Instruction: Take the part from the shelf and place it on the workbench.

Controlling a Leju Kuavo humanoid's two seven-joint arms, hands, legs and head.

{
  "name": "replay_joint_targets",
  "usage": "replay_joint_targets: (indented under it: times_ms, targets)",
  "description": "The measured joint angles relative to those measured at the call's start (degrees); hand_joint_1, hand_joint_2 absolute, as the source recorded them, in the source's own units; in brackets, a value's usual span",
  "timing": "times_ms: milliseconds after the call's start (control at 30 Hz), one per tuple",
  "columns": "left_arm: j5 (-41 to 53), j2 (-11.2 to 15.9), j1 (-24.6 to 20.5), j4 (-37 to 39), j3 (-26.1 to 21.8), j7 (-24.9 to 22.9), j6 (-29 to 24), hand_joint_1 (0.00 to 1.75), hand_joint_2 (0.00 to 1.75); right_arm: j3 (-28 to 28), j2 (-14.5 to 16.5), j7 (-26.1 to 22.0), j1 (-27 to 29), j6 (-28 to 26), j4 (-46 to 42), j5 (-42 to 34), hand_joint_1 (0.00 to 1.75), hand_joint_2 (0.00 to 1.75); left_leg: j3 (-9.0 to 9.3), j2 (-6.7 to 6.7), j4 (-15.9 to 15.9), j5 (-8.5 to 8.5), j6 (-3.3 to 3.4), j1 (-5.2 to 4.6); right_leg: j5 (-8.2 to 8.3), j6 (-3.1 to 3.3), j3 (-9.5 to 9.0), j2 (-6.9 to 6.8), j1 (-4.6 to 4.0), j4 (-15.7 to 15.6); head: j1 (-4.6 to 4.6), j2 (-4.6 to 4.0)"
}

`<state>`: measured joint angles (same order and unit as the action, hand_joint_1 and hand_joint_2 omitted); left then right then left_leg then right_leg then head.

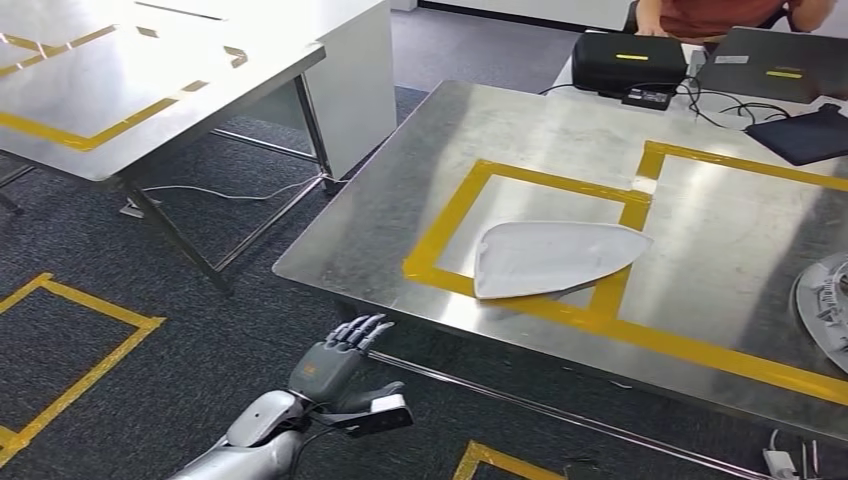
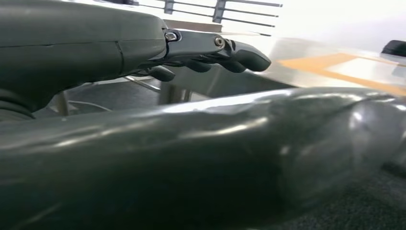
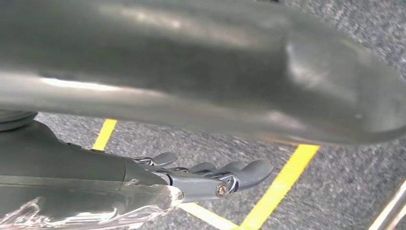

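A white, flat, teardrop-shaped part lies on the steel workbench, across the edge of a yellow taped rectangle. My left hand hangs below and in front of the bench's near left corner, over the carpet, apart from the part. Its fingers are stretched out and hold nothing. In the left wrist view the left hand points toward the bench edge with straight fingers. In the right wrist view my right hand hangs over the floor, fingers extended and empty.
A second steel table stands at the back left beside a white cabinet. At the bench's far end are a black box, a laptop, a dark pouch and a person. A round grey part lies at the right edge.
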<state>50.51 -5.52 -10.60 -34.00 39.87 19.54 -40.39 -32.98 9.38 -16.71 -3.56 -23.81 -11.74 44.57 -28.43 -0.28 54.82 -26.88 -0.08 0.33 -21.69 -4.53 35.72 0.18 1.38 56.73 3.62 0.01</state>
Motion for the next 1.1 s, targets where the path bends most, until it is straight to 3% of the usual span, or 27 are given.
replay_joint_targets:
  times_ms: [67,133,167,200,233,300,367,433,500,533,633,667,700,733,800,867,900,967,1033,1100]
  targets:
    - [0.32,0.16,0.69,-0.20,-0.57,0.01,0.00,0.00,0.00,-0.06,-0.01,-0.02,0.30,0.01,0.00,0.00,0.00,0.00,-1.53,0.15,-0.15,1.42,1.11,-0.08,-4.44,-0.24,1.75,-0.03,0.08,3.75,-0.32,-0.01]
    - [0.81,0.31,1.49,-0.40,-1.55,0.07,0.00,0.00,0.00,-0.11,-0.03,-0.05,0.43,0.01,0.00,0.00,0.00,0.00,-3.30,0.21,-0.08,2.81,1.62,-0.46,-10.38,-0.20,3.69,-0.02,-0.15,11.40,-0.76,-0.01]
    - [1.04,0.40,1.93,-0.47,-2.12,0.16,0.00,0.00,0.00,-0.15,-0.07,-0.07,0.46,-0.01,0.00,0.00,0.00,0.00,-4.18,0.25,-0.02,3.48,1.72,-0.68,-11.65,-0.09,4.04,-0.01,-0.30,14.73,-0.88,-0.01]
    - [1.32,0.47,2.41,-0.53,-2.75,0.32,0.01,0.00,0.00,-0.17,-0.14,-0.08,0.52,-0.02,0.00,0.00,0.00,0.00,-5.08,0.30,0.06,4.15,1.78,-0.91,-11.51,0.09,3.64,-0.01,-0.48,16.60,-0.90,-0.01]
    - [1.66,0.52,2.91,-0.63,-3.47,0.55,0.01,0.00,0.00,-0.20,-0.21,-0.08,0.61,-0.04,0.00,0.01,0.00,0.00,-5.95,0.32,0.14,4.78,1.81,-1.11,-10.20,0.35,2.30,0.00,-0.68,16.46,-0.90,-0.01]
    - [2.38,0.52,3.92,-0.86,-5.10,1.01,0.02,0.00,0.00,-0.22,-0.32,-0.07,0.69,-0.09,0.00,0.06,0.00,0.00,-7.48,0.31,0.35,6.01,1.74,-1.38,-7.57,0.99,-3.10,0.00,-1.11,10.52,-0.88,-0.01]
    - [3.11,0.45,4.76,-1.18,-6.92,1.31,0.01,0.00,0.00,-0.22,-0.37,-0.03,0.63,-0.17,0.00,0.15,0.00,0.00,-8.41,0.26,0.60,7.14,1.44,-1.64,-8.22,1.52,-8.90,0.02,-1.43,2.08,-0.80,-0.01]
    - [3.79,0.35,5.46,-1.44,-8.69,1.51,0.00,0.00,0.00,-0.24,-0.41,0.05,0.69,-0.31,0.00,0.25,0.00,0.00,-8.77,0.25,0.61,8.04,0.96,-1.71,-9.44,2.12,-10.76,0.07,-1.67,-1.71,-0.60,-0.01]
    - [4.42,0.26,6.21,-1.58,-10.15,1.55,0.00,0.00,0.00,-0.33,-0.46,0.25,0.91,-0.42,0.01,0.34,0.00,0.00,-9.10,0.25,0.80,7.91,0.29,-1.52,-8.85,2.97,-9.97,-0.02,-1.61,-1.76,-0.52,-0.01]
    - [4.75,0.19,6.60,-1.63,-10.80,1.43,0.00,0.00,0.00,-0.43,-0.48,0.37,1.00,-0.44,0.02,0.38,0.00,0.00,-9.52,0.23,1.80,6.40,-0.17,-1.42,-8.31,3.42,-9.54,-0.08,-1.50,-1.78,-0.48,-0.01]
    - [5.55,-0.10,7.45,-1.69,-12.94,1.01,0.00,0.00,0.00,-0.71,-0.49,0.60,1.15,-0.52,0.02,0.51,0.00,0.00,-12.35,0.21,11.15,-1.91,-1.48,-0.84,-6.57,3.94,-8.00,-0.20,-1.26,-1.75,-0.08,-0.01]
    - [5.83,-0.22,7.69,-1.72,-13.68,0.97,0.00,0.00,0.00,-0.76,-0.50,0.67,1.21,-0.54,0.02,0.56,0.00,0.00,-13.19,0.21,14.68,-3.36,-1.78,-0.60,-6.03,3.85,-7.46,-0.23,-1.20,-1.69,-0.01,-0.01]
    - [6.28,-0.34,8.00,-1.80,-14.41,0.96,0.00,0.00,0.00,-0.81,-0.51,0.75,1.30,-0.56,0.02,0.62,0.00,0.00,-13.25,0.21,16.72,-3.46,-2.01,-0.39,-5.56,3.70,-6.95,-0.28,-1.11,-1.63,0.01,-0.01]
    - [6.82,-0.47,8.35,-1.93,-15.13,0.96,0.00,0.00,0.00,-0.86,-0.52,0.83,1.40,-0.58,0.02,0.71,0.00,0.00,-12.28,0.22,16.66,-2.60,-2.18,-0.18,-5.17,3.49,-6.38,-0.31,-0.98,-1.55,0.01,-0.01]
    - [7.74,-0.74,8.94,-2.31,-16.50,0.96,0.00,0.00,0.00,-0.93,-0.53,0.92,1.54,-0.58,0.02,0.90,0.00,0.00,-7.24,0.23,10.39,0.08,-2.45,0.20,-4.67,3.01,-5.71,-0.32,-0.68,-1.38,0.04,-0.01]
    - [8.16,-1.02,9.14,-2.64,-17.51,0.96,0.00,0.00,0.00,-0.98,-0.55,0.95,1.50,-0.58,0.02,1.01,0.00,0.00,-2.34,0.15,2.92,1.03,-2.37,0.29,-4.37,2.39,-5.24,-0.32,-0.62,-1.09,0.21,-0.01]
    - [8.26,-1.12,9.20,-2.75,-17.87,0.96,0.00,0.00,0.00,-0.99,-0.55,0.95,1.45,-0.58,0.02,1.03,0.00,0.00,-1.24,0.12,0.90,0.94,-2.15,0.28,-4.22,2.07,-4.98,-0.31,-0.70,-0.95,0.29,-0.01]
    - [8.37,-1.37,9.47,-2.91,-18.59,0.99,0.00,0.00,0.00,-1.00,-0.59,1.01,1.50,-0.58,0.02,1.07,0.00,0.00,-1.27,0.10,0.06,0.69,-1.63,0.21,-4.10,2.49,-4.49,-0.28,-0.80,-0.72,0.26,-0.01]
    - [8.67,-1.66,9.81,-3.10,-19.39,1.04,0.00,0.00,0.00,-1.02,-0.62,1.13,1.60,-0.58,0.02,1.13,0.00,0.00,-1.46,0.09,-0.02,0.79,-1.30,0.12,-4.06,3.60,-4.06,-0.28,-0.81,-0.73,0.19,-0.01]
    - [9.25,-1.95,10.07,-3.34,-20.22,1.05,0.00,0.00,0.00,-1.03,-0.62,1.20,1.59,-0.56,0.02,1.20,0.00,0.00,-1.60,0.10,0.01,0.90,-0.81,-0.08,-3.73,3.67,-3.84,-0.29,-0.73,-1.05,0.18,-0.01]
